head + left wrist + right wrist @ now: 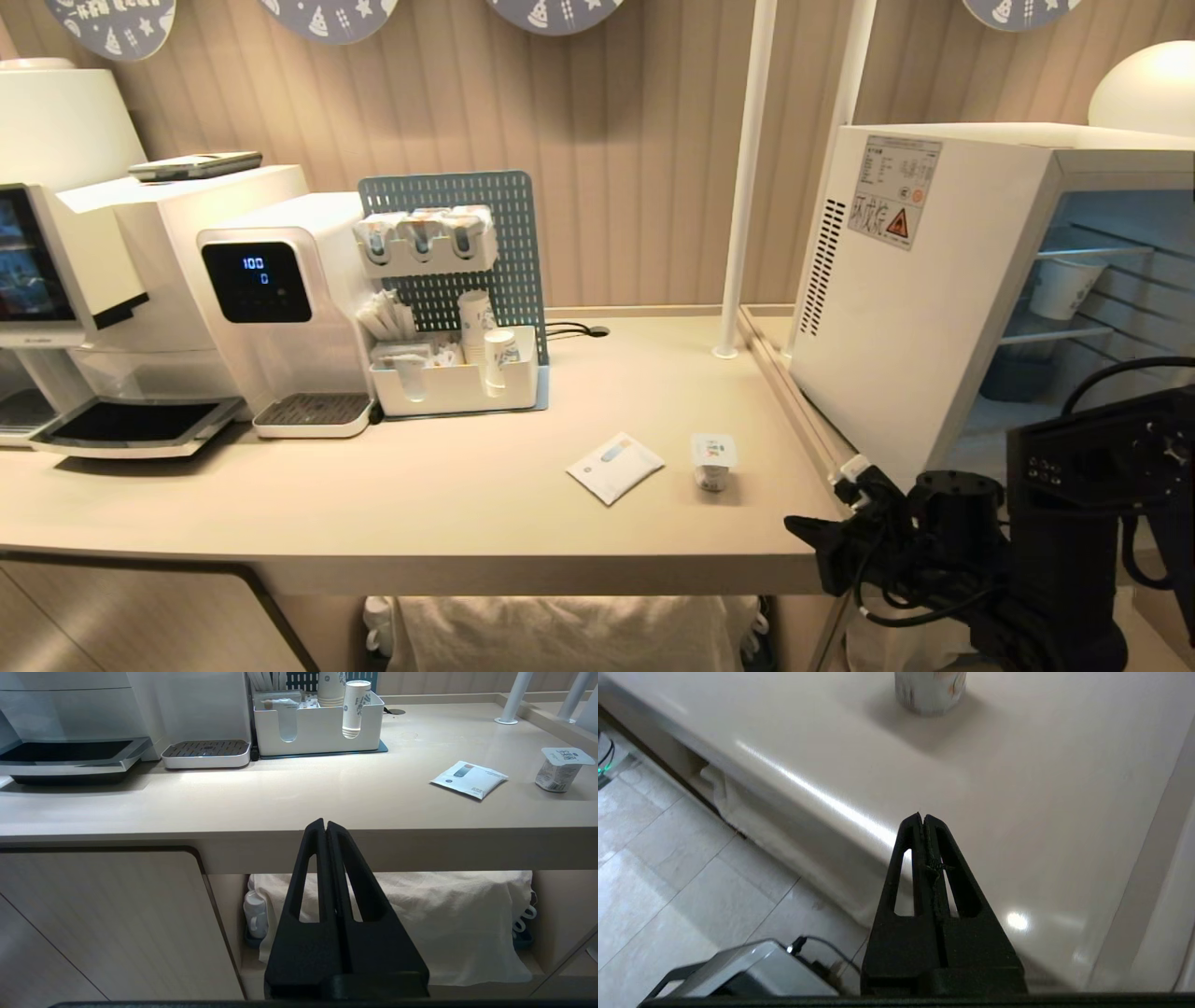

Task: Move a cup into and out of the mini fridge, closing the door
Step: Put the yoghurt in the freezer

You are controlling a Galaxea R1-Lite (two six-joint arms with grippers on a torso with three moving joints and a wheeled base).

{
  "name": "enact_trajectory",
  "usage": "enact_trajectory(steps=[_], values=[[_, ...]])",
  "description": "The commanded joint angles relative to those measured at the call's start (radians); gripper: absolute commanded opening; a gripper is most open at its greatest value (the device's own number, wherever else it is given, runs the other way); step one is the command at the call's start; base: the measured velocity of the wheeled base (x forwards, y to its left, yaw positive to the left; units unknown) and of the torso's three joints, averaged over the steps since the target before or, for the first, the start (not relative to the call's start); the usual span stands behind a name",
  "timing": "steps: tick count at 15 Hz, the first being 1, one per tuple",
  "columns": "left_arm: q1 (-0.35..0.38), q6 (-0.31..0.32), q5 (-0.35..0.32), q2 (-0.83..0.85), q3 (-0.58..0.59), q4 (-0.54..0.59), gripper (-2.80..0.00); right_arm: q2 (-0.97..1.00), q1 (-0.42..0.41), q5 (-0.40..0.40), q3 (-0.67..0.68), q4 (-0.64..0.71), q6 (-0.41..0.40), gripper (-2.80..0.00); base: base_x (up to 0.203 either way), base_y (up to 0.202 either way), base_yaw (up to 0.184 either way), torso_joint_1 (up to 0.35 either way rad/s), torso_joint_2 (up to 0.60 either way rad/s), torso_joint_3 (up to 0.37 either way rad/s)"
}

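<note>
The cup [714, 459] stood upright on the counter [373, 504], just beside a flat white packet [614, 467] and near the mini fridge [934, 308], whose inside showed open. The right gripper [923, 817] hung over the counter's front edge, fingers pressed together, empty. The left gripper [325, 823], likewise closed and empty, sat below the counter's edge.

Beige ribbed wall [635, 140], pale counter [373, 504], grey tiled floor [654, 868].
</note>
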Motion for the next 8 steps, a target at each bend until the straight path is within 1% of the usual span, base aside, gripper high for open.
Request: enact_trajectory(steps=[1, 2, 4, 8], values=[[-0.002, -0.001, 0.0, 0.001, 0.0, -0.001, -2.8, 0.003, -0.011, 0.01, 0.057, -0.01, -0.005, -2.8, 0.0, 0.0, 0.0, 0.0, 0.0, 0.0], [0.0, -0.001, 0.0, 0.001, 0.001, -0.001, -2.8, 0.0, -0.032, 0.021, 0.063, -0.01, -0.005, -2.8, 0.0, 0.0, 0.0, 0.0, 0.0, 0.0], [-0.001, -0.001, 0.0, 0.001, 0.001, -0.001, -2.8, 0.012, -0.044, 0.05, 0.051, -0.01, -0.006, -2.8, 0.0, 0.0, 0.0, 0.0, 0.0, 0.0], [-0.001, -0.001, 0.0, 0.001, 0.0, -0.001, -2.8, 0.021, -0.051, 0.052, 0.055, -0.01, -0.005, -2.8, 0.0, 0.0, 0.0, 0.0, 0.0, 0.0]])
